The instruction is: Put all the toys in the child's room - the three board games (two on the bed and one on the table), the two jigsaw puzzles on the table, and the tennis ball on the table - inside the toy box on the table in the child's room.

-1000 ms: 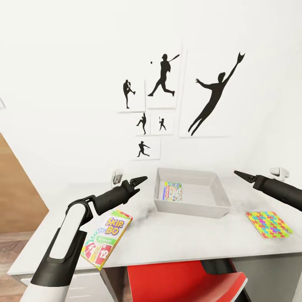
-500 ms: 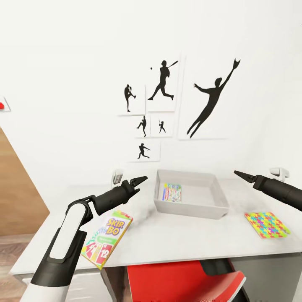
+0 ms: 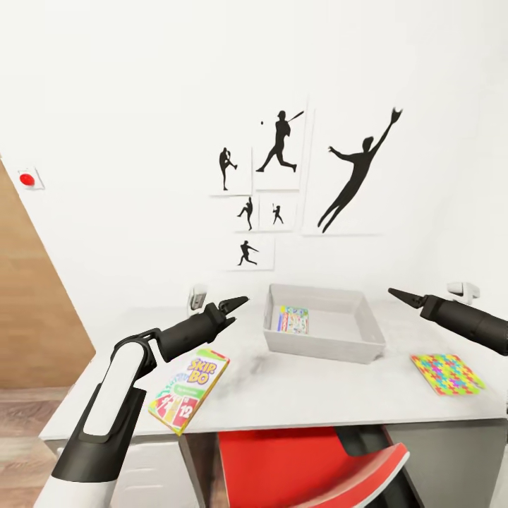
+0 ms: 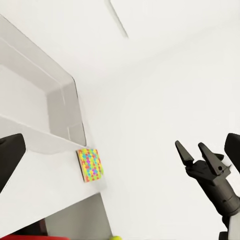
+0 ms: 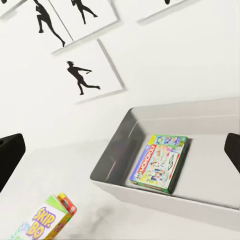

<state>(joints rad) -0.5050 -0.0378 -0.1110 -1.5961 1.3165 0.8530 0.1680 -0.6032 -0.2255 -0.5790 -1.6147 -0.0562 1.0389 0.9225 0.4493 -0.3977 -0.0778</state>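
Beside the left arm, the Skip-Bo box (image 3: 189, 390) overhangs the worktop's (image 3: 296, 395) front edge near its left corner. A Monopoly box (image 3: 290, 319) is seen inside the grey bin (image 3: 324, 347) toward the back edge. One puzzle square (image 3: 447, 373) lies near the right edge. Both arms are held level above the worktop; the left gripper (image 3: 238, 303) and right gripper (image 3: 395, 293) appear open.

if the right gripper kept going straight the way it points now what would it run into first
Probably the toy box: the right wrist view looks along the fingers onto its near wall and the MONOPOLY box inside. In the head view the right gripper hangs above the table, so depth is uncertain.
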